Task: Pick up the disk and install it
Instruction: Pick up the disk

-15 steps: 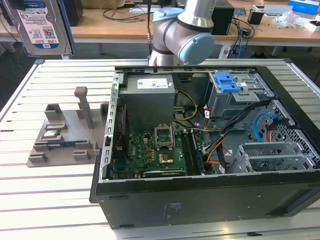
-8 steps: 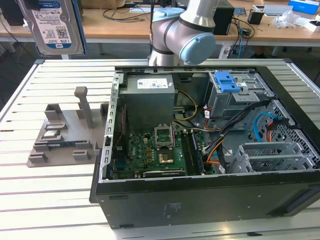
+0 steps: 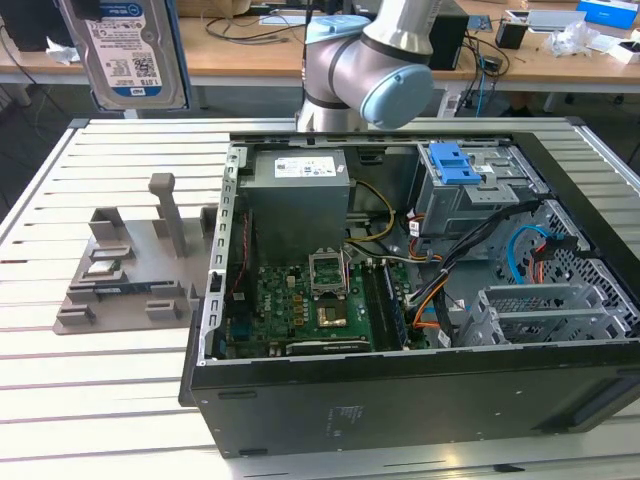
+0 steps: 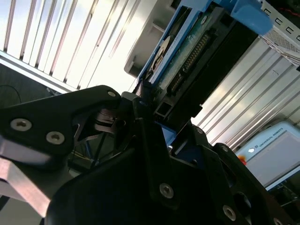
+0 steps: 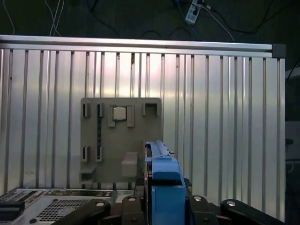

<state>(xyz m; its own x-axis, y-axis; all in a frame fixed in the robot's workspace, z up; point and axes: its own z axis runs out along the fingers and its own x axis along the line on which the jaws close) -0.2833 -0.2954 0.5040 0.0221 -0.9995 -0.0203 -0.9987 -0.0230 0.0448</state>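
One disk [image 3: 128, 52] is clamped edge-on in my gripper [image 5: 164, 200]. My black fingers [image 4: 147, 145] are closed on its blue frame [image 4: 161, 51]. I hold it high above the slatted table [image 3: 60, 380], on the exterior view's left. It is over the grey holder [image 5: 121, 136] and well apart from the open case [image 3: 400, 400].

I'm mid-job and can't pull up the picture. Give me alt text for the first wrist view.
The gripper is shut on the disk, seen edge-on with its blue carrier frame reaching out over the slatted metal table. Beyond it on the table lies a grey fixture plate with several slots, one holding a small pale square part.
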